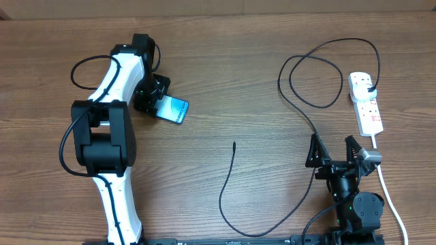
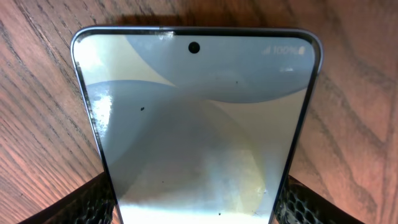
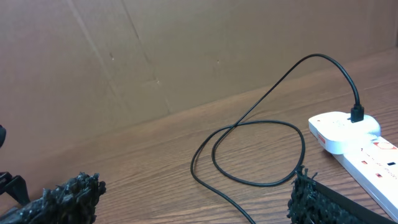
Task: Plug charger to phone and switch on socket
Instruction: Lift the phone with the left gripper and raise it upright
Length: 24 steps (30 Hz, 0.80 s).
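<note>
- Down at the near edge, the right gripper (image 1: 333, 148) is hovering well above the table (image 1: 272, 41), and its fingers (image 3: 68, 199) are standing spread as wide as they go.
- The charger (image 3: 273, 91) is running along the wood between those spread fingers in the wrist view, without touching either one.
- Just ahead of them the cable is curling into a loose loop, then arcing up to its black plug (image 3: 356, 114).
- That plug is sitting in the end outlet of the socket (image 1: 368, 112), which is lying ahead and to the right of the right fingers. Its white cord (image 1: 385, 184) is trailing back past them.
- The plug tip (image 1: 234, 143) is lying loose to the left of the right fingers, well apart from both grippers.
- Farther off on the left, the left gripper (image 1: 157, 102) is pinching the phone (image 2: 199, 124). Its fingers (image 2: 84, 205) are pressing on both long edges.
- The phone is sticking out ahead of them, screen up, with the camera-hole end farthest out.
</note>
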{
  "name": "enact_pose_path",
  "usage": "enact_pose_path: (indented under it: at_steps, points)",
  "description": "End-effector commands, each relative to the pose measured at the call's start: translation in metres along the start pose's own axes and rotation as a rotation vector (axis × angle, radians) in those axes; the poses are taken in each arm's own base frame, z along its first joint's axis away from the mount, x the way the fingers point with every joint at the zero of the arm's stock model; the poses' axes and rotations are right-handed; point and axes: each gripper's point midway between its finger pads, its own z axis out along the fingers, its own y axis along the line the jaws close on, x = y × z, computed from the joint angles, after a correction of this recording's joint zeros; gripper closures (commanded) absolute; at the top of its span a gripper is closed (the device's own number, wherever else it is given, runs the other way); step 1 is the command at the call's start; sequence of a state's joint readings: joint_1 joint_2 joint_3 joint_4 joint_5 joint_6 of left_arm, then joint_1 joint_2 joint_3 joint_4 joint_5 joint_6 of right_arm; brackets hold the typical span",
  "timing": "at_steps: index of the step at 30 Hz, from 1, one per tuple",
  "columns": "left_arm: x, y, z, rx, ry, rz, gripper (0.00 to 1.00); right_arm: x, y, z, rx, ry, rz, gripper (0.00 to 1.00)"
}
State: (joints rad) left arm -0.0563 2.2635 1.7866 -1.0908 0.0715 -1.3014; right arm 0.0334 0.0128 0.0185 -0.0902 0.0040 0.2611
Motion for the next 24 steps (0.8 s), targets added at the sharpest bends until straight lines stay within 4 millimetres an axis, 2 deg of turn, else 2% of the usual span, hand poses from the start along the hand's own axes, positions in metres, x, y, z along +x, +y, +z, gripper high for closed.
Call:
enact_pose_path:
  at_steps: [1,5,10,14,16,19,24]
  points:
    - [-0.001,-0.008,-0.006,0.019,0.003,0.023,0.96,0.002,0.000,0.000,-0.004,-0.004,-0.003,0.00]
    - [0.003,-0.010,-0.012,0.021,0.027,0.025,0.96,0.002,0.000,0.000,-0.004,-0.004,-0.003,0.00]
    - [0.012,-0.024,-0.028,0.075,0.080,0.065,0.96,0.002,0.000,0.000,-0.004,-0.004,-0.003,0.00]
    - [0.026,-0.043,-0.048,0.162,0.156,0.131,0.96,0.002,0.000,0.000,-0.004,-0.004,-0.003,0.00]
    - [0.041,-0.053,-0.061,0.222,0.240,0.167,0.96,0.002,0.000,0.000,-0.004,-0.004,-0.003,0.00]
    - [0.079,-0.066,-0.083,0.329,0.471,0.205,0.96,0.002,0.000,0.000,-0.004,-0.004,-0.003,0.00]
    - [0.113,-0.072,-0.111,0.420,0.716,0.224,0.96,0.002,0.000,0.000,-0.004,-0.004,-0.003,0.00]
